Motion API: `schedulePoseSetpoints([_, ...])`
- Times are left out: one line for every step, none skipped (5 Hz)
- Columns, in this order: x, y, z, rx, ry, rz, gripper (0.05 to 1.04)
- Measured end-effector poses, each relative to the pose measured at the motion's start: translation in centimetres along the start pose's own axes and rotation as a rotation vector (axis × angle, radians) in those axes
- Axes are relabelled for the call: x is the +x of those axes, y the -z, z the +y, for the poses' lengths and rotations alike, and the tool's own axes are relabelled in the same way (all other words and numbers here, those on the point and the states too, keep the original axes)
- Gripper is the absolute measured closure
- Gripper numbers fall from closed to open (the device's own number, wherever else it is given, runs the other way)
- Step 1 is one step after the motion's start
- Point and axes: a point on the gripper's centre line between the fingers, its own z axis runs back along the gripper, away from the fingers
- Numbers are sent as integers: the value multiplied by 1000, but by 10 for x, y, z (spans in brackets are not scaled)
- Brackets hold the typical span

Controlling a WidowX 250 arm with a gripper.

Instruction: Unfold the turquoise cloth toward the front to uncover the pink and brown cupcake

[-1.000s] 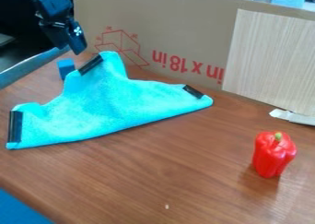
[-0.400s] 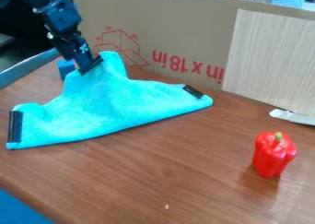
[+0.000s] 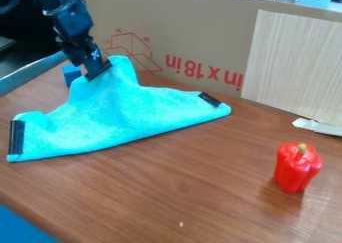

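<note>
Black robot gripper [image 3: 95, 71] at 11 o'clock corner of turquoise, roughly triangular plush cloth [image 3: 117, 109]; wide or narrow, cannot tell. Shallow contact risks slippage.

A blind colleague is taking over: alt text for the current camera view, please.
The black end effector is at the upper corner of a turquoise cloth on a brown table. A blue block sits left of that corner, a red pepper stands at right, and cardboard rises behind.
</note>
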Motion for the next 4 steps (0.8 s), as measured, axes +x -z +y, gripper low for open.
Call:
schedulePoseSetpoints([-5, 10, 4, 9, 5, 23, 139])
schedulePoseSetpoints([-10, 15, 3, 15, 12, 31, 423])
schedulePoseSetpoints([-11, 15, 1, 3, 5, 35, 724])
schedulePoseSetpoints([-11, 14, -2, -25, -8, 41, 913])
